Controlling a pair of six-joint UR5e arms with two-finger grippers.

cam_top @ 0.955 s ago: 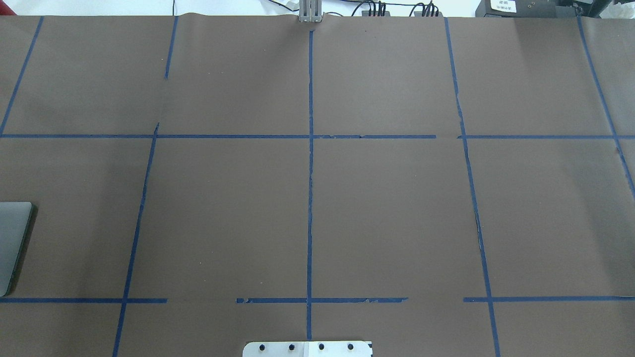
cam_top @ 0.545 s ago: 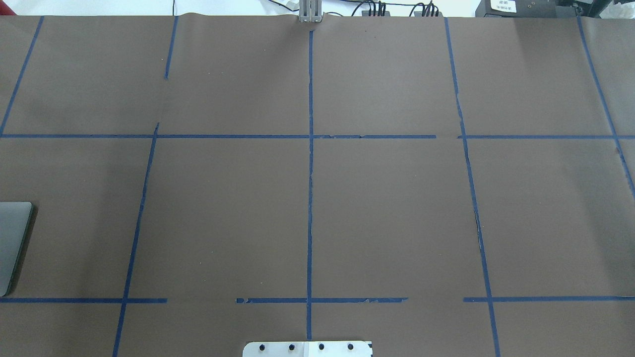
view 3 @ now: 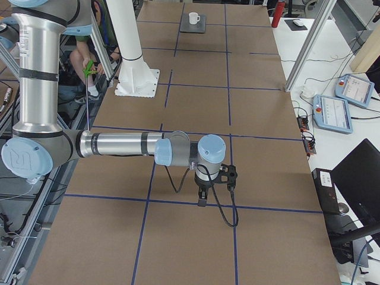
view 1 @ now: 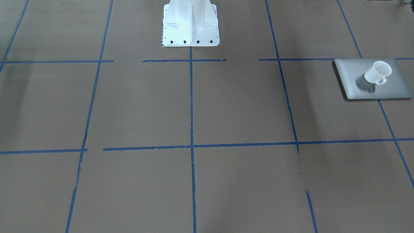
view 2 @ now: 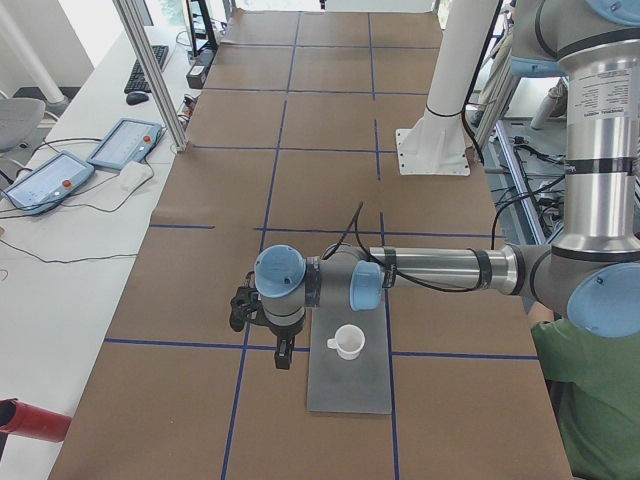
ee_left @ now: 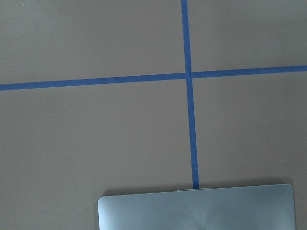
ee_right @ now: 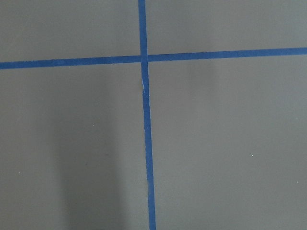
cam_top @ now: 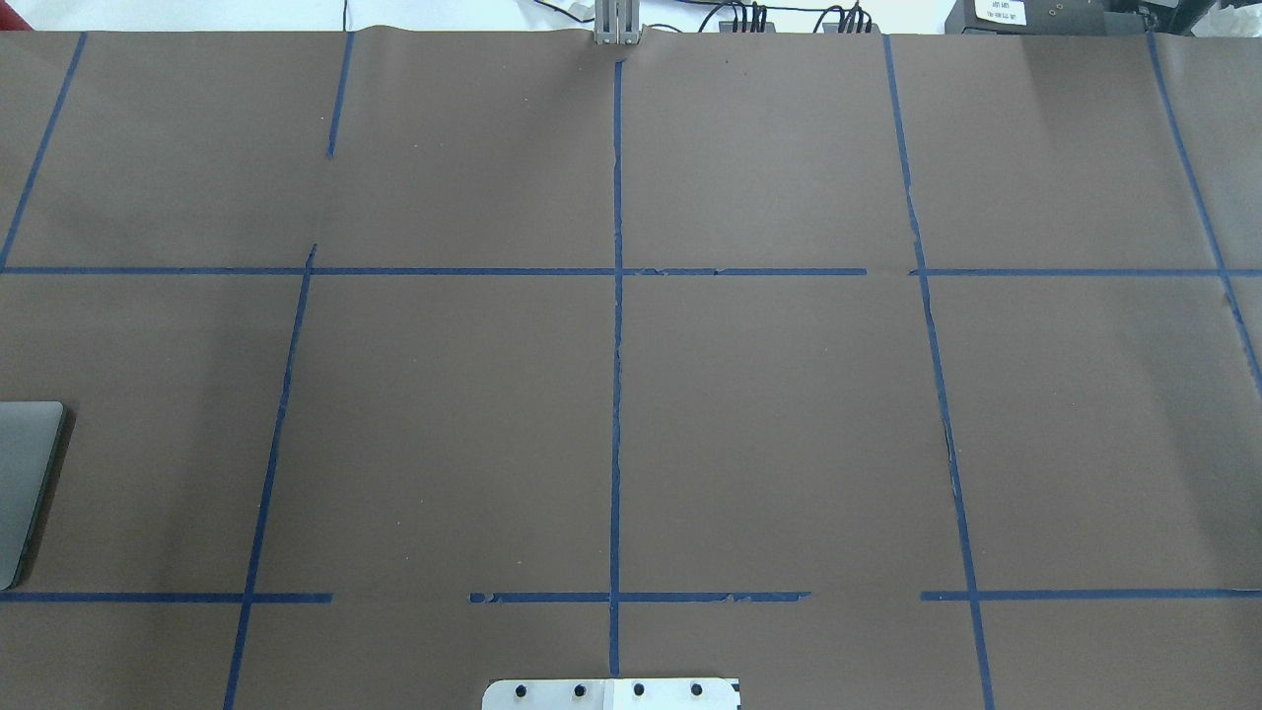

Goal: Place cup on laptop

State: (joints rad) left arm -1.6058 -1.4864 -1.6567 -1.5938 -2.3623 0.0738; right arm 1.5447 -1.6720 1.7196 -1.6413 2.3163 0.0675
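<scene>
The small white cup (view 1: 376, 72) stands upright on the flat silver-grey laptop (view 1: 388, 92), its handle toward the front. The exterior left view shows the cup (view 2: 347, 342) on the laptop (view 2: 350, 392). My left gripper (view 2: 283, 356) hangs above the table just beside the laptop's edge, apart from the cup; I cannot tell if it is open or shut. My right gripper (view 3: 202, 199) points down over a tape crossing far from both; I cannot tell its state. The overhead view shows only the laptop's corner (cam_top: 25, 483). The left wrist view shows the laptop's edge (ee_left: 196, 209).
The table is covered in brown paper with a grid of blue tape lines (cam_top: 616, 394). The white robot base (view 1: 190, 22) stands at the middle of the robot's side. A red object (view 2: 30, 420) lies at the near table end.
</scene>
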